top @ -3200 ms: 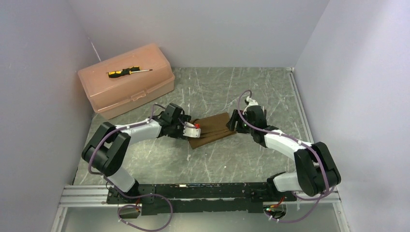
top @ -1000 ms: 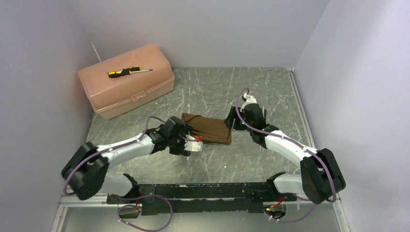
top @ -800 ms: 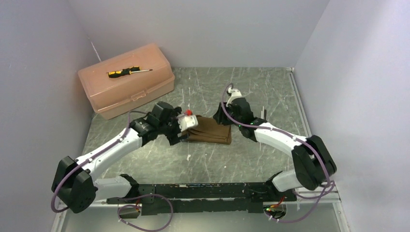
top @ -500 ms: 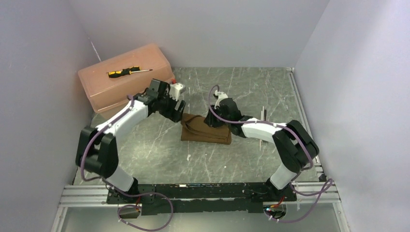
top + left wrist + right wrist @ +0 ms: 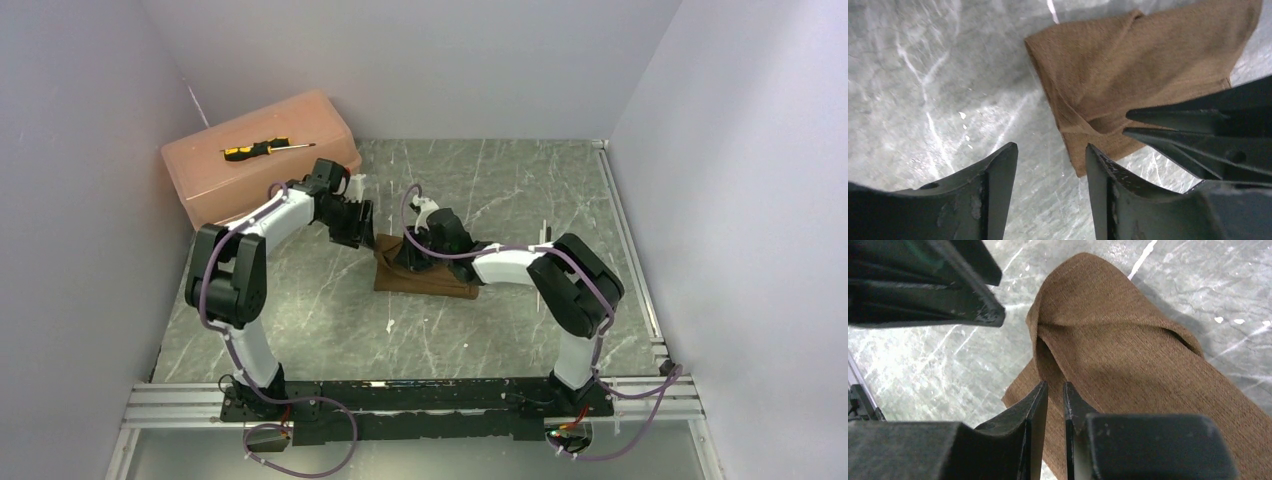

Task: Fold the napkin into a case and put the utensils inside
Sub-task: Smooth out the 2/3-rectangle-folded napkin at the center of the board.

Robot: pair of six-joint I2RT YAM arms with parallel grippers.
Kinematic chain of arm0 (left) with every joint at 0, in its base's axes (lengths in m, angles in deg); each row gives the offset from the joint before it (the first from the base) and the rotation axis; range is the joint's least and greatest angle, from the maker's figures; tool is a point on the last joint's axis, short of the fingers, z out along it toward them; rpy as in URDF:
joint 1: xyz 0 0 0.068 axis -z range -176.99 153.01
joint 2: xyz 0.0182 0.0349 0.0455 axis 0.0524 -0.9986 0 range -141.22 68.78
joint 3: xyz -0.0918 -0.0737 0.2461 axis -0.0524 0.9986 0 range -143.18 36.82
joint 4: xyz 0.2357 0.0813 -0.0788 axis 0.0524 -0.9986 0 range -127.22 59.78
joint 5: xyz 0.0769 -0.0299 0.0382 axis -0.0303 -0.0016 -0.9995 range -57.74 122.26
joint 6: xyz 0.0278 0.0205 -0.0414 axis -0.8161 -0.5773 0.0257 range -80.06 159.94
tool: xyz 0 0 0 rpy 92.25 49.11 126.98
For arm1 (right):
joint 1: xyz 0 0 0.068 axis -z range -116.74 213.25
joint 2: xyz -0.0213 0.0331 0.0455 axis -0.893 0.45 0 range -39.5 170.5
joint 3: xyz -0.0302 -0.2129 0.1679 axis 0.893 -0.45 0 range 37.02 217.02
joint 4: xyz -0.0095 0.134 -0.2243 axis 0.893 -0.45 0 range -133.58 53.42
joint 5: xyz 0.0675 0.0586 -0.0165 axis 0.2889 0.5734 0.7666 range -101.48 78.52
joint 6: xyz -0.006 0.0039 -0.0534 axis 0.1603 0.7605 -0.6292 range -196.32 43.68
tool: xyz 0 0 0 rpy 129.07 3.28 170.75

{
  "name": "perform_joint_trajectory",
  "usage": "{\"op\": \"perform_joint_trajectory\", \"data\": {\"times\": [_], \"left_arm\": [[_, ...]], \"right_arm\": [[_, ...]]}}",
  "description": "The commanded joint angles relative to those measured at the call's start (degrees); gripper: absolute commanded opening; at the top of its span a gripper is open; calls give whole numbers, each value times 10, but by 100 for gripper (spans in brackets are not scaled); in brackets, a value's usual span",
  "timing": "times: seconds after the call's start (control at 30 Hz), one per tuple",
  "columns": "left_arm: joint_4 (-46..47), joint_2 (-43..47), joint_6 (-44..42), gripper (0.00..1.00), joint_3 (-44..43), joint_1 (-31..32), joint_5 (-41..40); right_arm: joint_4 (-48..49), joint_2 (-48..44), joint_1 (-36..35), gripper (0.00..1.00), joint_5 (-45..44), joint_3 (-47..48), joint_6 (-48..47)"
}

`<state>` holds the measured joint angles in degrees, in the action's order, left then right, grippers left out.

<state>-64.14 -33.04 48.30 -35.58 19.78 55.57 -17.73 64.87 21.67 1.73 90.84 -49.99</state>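
R gripper (image 5: 1055, 390) shifted; utensils barely visible

Pink box (image 5: 262, 165) blocks upper left; both grippers crowd the napkin's (image 5: 428, 275) left end; lower floor (image 5: 400, 340) open

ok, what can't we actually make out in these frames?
- Right gripper jaws: nearly together at the napkin fold; whether cloth is pinched, unclear in the right wrist view.
- Utensils: thin pale slivers on the table in the top view, too small to identify.
- Napkin's far end: cut off in the right wrist view.
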Motion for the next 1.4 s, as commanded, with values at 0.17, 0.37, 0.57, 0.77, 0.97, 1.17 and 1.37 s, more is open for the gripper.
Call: {"op": "perform_joint_trajectory", "data": {"times": [0.17,0.37,0.57,0.77,0.97,1.17,1.37], "left_arm": [[-29,-37,-20,45,-76,-25,-14],[-86,-74,-57,30,-126,-21,-82],[-51,-71,-71,34,-102,-19,-75],[5,-84,-101,35,-75,-3,-60],[37,-85,-103,35,-61,-1,-25],[53,-76,-117,35,-48,-1,-10],[45,-77,-129,35,-62,-1,17]], "right_arm": [[70,-9,0,16,-5,16,2],[52,38,4,0,-31,59,-11],[74,68,2,0,-35,64,-2],[69,81,-9,0,-30,69,-2],[74,71,-23,0,-26,55,-10],[81,71,-30,0,-26,45,-18],[87,74,-34,0,-29,38,-23]]}}
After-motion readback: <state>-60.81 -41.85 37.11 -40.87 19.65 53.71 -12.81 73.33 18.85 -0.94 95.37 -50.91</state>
